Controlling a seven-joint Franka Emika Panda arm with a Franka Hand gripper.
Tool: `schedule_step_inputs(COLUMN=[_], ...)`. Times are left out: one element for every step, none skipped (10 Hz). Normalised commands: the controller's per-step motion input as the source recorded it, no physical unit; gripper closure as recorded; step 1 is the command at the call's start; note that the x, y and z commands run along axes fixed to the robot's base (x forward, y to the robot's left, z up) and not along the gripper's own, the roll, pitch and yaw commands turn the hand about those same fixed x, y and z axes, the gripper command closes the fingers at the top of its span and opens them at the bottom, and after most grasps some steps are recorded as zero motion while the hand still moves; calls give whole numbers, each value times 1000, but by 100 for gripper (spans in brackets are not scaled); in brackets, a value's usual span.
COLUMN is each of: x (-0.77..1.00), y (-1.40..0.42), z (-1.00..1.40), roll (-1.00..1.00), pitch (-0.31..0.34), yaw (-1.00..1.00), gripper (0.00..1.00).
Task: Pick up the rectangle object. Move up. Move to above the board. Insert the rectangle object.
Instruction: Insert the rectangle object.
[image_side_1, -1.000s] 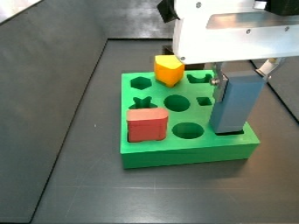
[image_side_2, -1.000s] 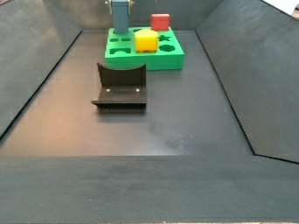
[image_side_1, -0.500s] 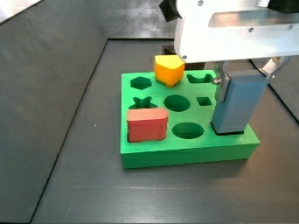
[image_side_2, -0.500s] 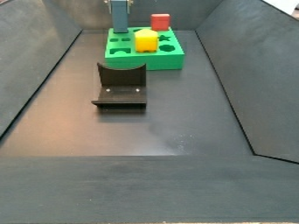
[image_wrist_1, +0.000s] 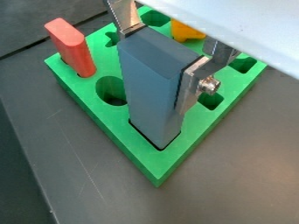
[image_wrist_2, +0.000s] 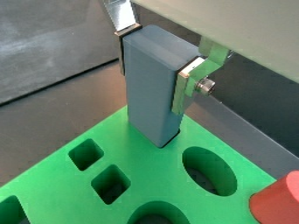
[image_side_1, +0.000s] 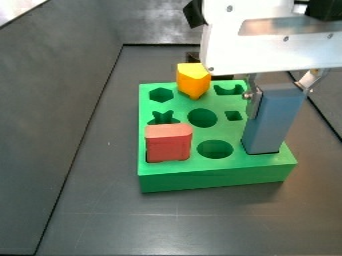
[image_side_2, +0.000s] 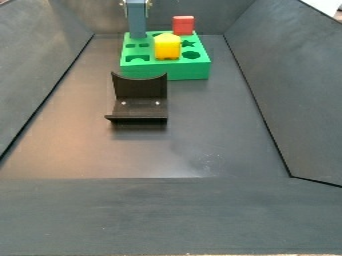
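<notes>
My gripper (image_wrist_1: 160, 54) is shut on the rectangle object (image_wrist_1: 158, 87), a tall blue-grey block held upright, one silver finger on each side near its top. Its lower end stands in a rectangular hole at a corner of the green board (image_wrist_1: 176, 166). The gripper (image_wrist_2: 156, 52), block (image_wrist_2: 152, 92) and board (image_wrist_2: 70, 188) show in both wrist views. In a side view the gripper (image_side_1: 277, 85) is above the board's near right corner (image_side_1: 214, 175) with the block (image_side_1: 271, 120) below it. The block (image_side_2: 136, 17) also shows far off on the board (image_side_2: 187, 68).
A red block (image_side_1: 167, 143) and a yellow wedge-topped block (image_side_1: 194, 79) stand in other holes of the board. The dark fixture (image_side_2: 138, 97) stands on the floor in front of the board. Dark sloping walls enclose the floor.
The gripper and the blue-grey block have sunk very slightly toward the board. Nothing else has moved.
</notes>
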Motion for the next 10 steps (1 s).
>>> schedule_step_inputs(x=[11,6,57,109,57,140,226,243,217,0], y=[-80,-106,-106,-263,-220,-106,-83,-106,-83,11], z=[-237,-311,-309,-209,-357,-606,-654,-703,-886,0], roll=[0,10,76,274,246,290,299,281,190,-40], pitch=[-14,-34,0,60,10,20,0,0,0,-4], yaw=[0,9,66,146,109,166,309,323,283,0], gripper=[100,100,100,100,100,100,100,100,100,100])
